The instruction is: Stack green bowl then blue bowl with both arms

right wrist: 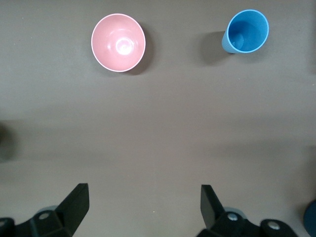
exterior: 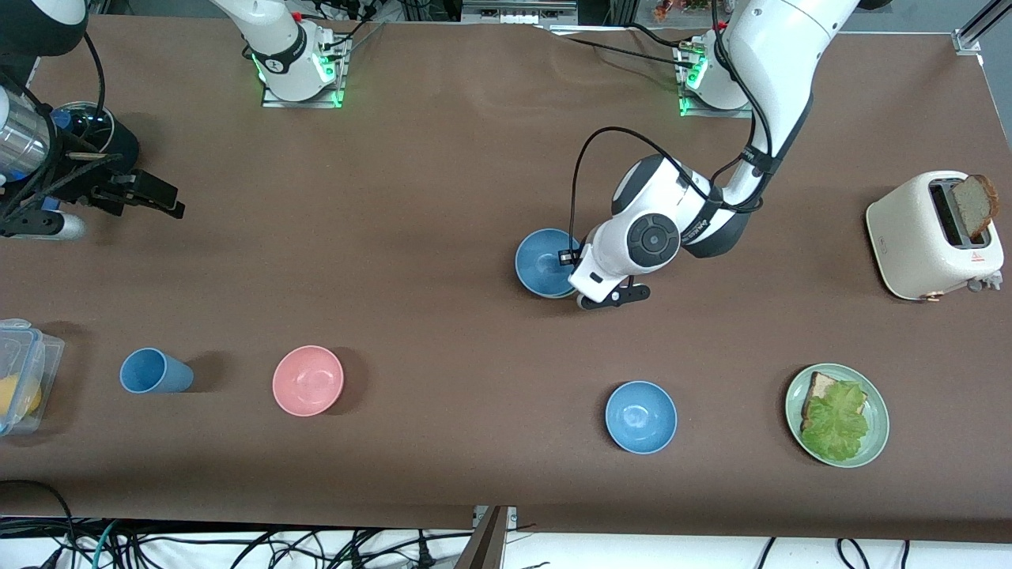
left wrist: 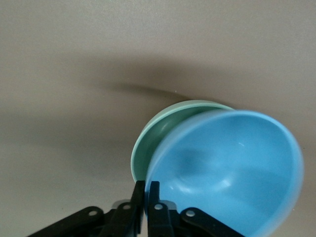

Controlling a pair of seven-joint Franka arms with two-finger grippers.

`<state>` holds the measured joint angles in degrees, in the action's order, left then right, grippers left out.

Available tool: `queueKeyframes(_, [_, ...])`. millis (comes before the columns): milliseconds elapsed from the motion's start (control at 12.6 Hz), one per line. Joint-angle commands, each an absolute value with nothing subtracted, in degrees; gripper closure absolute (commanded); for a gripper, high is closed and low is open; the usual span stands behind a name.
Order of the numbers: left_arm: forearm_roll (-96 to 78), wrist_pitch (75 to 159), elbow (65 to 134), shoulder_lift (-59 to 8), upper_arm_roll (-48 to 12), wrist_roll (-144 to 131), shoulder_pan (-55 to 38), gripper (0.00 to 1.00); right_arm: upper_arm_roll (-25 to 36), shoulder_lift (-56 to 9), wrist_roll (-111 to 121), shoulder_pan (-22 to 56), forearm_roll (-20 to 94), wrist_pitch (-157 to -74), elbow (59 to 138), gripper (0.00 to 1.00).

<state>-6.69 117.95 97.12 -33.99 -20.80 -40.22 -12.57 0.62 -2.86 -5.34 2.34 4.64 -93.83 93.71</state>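
- The left end effector (left wrist: 146, 197) had its fingers pinched almost together on the rim of the blue bowl (left wrist: 227, 173), which tilted over the green bowl (left wrist: 158, 136) sitting just under it.
- In the front view that blue bowl (exterior: 544, 262) lay near the middle of the counter (exterior: 443, 197), toward the left arm's end, with the left end effector (exterior: 575, 273) at its rim; the green bowl was hidden beneath it there.
- Judged from this, the second step was in hand: the blue bowl going into the green one, not yet settled flat.
- The next move likely called for levelling the blue bowl, lowering it until it nested, then releasing the rim without dragging the stack.
- The right end effector (right wrist: 143, 202) hung over the counter near the edge at the right arm's end, fingers spread wide and holding nothing; that arm waited.
- Its wrist view showed the pink bowl (right wrist: 118, 42) and the blue cup (right wrist: 246, 31) on the counter.
- A second blue bowl (exterior: 641, 416) sat near the counter's front-camera edge, well apart from the stack.
- The green plate (exterior: 837, 416) with bread and lettuce lay beside it toward the left arm's end, and the toaster (exterior: 933, 235) stood near that end's edge.
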Motion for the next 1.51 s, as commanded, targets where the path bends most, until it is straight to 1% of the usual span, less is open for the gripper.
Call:
queueKeyframes(0, [-6.77, 117.07, 96.42, -34.28, -20.65, -42.27, -12.57, 0.0, 0.0, -2.02, -4.04, 1.32, 5.1, -94.31, 94.57, 0.0])
queueKeyframes(159, [-6.77, 115.76, 96.24, -33.58, -20.65, -42.63, -12.48, 0.0, -0.09, -1.93, -4.13, 1.41, 4.92, -94.31, 94.57, 0.0])
queueKeyframes(398, [-6.68, 109.01, 94.49, -29.2, -20.3, -42.19, -10.21, 0.0, -0.18, -2.11, -4.13, 1.41, 4.92, -94.31, 94.13, 0.0])
queueKeyframes(557, [-6.51, 102.34, 90.55, -26.99, -20.22, -42.01, -8.79, 0.0, -0.18, -2.28, -4.13, 1.41, 4.92, -94.13, 93.87, 0.0])
queueKeyframes(796, [-6.42, 93.81, 81.77, -25.4, -20.21, -41.84, -7.73, 0.0, -0.09, -2.29, -4.13, 1.41, 4.92, -94.22, 93.87, 0.0])
queueKeyframes(955, [-5.2, 88.01, 77.1, -22.52, -20.13, -41.66, -7.65, 0.0, -0.09, -2.29, -4.13, 1.41, 4.83, -94.22, 93.87, 0.0])
queueKeyframes(1035, [-4.49, 85.98, 76.04, -20.5, -20.56, -41.57, -7.65, 0.0, -0.09, -2.29, -4.13, 1.41, 4.75, -94.22, 93.87, 0.0])
queueKeyframes(1194, [-4.48, 84.38, 75.94, -18.2, -21.18, -41.66, -7.82, 0.0, -0.26, -2.29, -4.04, 1.49, 3.79, -94.39, 93.87, 0.0])
queueKeyframes(1274, [-4.48, 83.5, 75.76, -18.02, -21.27, -41.66, -8.43, 0.0, -0.61, -2.29, -3.96, 1.76, 1.52, -94.57, 93.78, 0.0])
queueKeyframes(1433, [-4.57, 83.32, 75.33, -16.8, -20.57, -40.96, -8.18, 0.0, -1.32, -2.2, -2.04, 2.2, 0.09, -97.11, 93.95, 0.0])
